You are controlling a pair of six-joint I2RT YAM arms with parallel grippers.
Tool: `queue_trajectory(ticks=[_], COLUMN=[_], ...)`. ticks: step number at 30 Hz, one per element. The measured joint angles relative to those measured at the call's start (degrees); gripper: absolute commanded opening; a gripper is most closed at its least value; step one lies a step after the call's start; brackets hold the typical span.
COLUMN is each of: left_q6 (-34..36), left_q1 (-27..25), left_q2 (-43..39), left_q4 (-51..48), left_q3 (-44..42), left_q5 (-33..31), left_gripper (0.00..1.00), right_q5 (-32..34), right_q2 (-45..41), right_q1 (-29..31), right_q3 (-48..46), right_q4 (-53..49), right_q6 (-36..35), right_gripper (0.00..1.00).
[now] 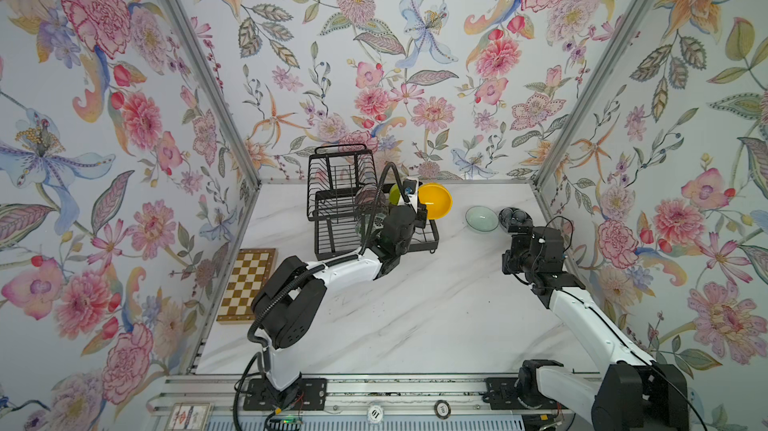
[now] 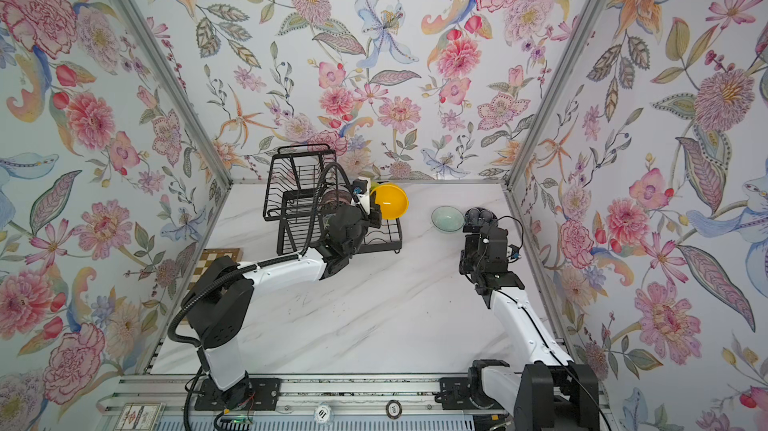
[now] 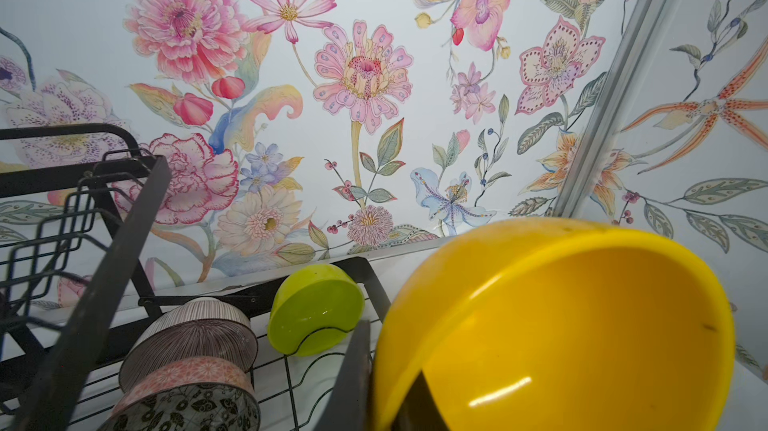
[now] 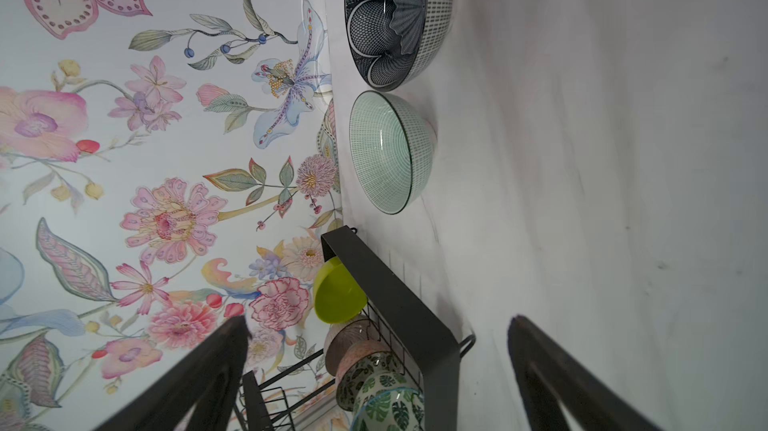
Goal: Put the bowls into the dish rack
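Between the left gripper's point(image 3: 384, 370) dark fingers point(image 3: 353, 366) you have the rim of the orange-yellow glossy round bowl point(image 3: 582, 325) clamped, one finger outside the wall and one inside. Finding: the bowl hangs tilted on edge over the 3 o'clock end of the lower tray of the black wire two-tier dish rack point(image 1: 332, 184). Whether it touches the wires cannot be told. Four bowls are loaded on that tray, on edge. The lime green smooth bowl point(image 3: 316, 312) is at the 1 o'clock corner. The pink ribbed bowl point(image 3: 195, 325), black-and-white patterned bowl point(image 3: 195, 408) and green-leaf print bowl point(image 4: 382, 404) stand in a close row.

Right gripper point(image 4: 380, 320): fingers wide apart, holding nothing, near the dark blue patterned bowl point(image 1: 509, 215). That bowl and the pale celadon fine-lined bowl point(image 1: 482, 219) sit upright and close together on the white marble tabletop point(image 1: 415, 316), at 3 o'clock of the rack and well apart from it. A brown-and-cream chessboard point(image 1: 247, 283) lies at 7 o'clock; no concern.

Assessment: the held bowl looks like plastic, so light and stiff but slick, and a rim pinch may let it pivot. The two on the table look ceramic: heavier, glazed, liable to chip. Take each at the rim, one finger inside and one outside, on the side nearest the arm, and set it down gently.
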Motion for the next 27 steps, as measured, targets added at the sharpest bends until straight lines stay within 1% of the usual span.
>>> queue_trajectory(ticks=[5, 11, 19, 27], left_q6=[1.9, 2.7, 3.8, 3.8], left_q1=[-0.9, -0.9, -1.6, -2.7], left_q2=[6.2, 12.1, 17.4, 18.5], left_q4=[5.9, 11.7, 16.3, 19.0], left_q3=[3.1, 9.5, 12.6, 12.5], left_q5=[-0.7, -0.4, -0.4, -0.7], left_gripper=[0.00, 0.00, 0.00, 0.00], right_q5=[0.2, 0.5, 3.1, 7.3], right_q2=[-0.6, 1.1, 5.6, 9.5], right_q1=[3.8, 8.4, 14.6, 17.4], right_q3=[2.1, 5.4, 11.1, 12.1], right_q4=[3.5, 10.6, 16.6, 22.6], right_q6=[9.4, 17.4, 22.5, 25.0], right_gripper=[0.99, 0.99, 0.98, 0.99])
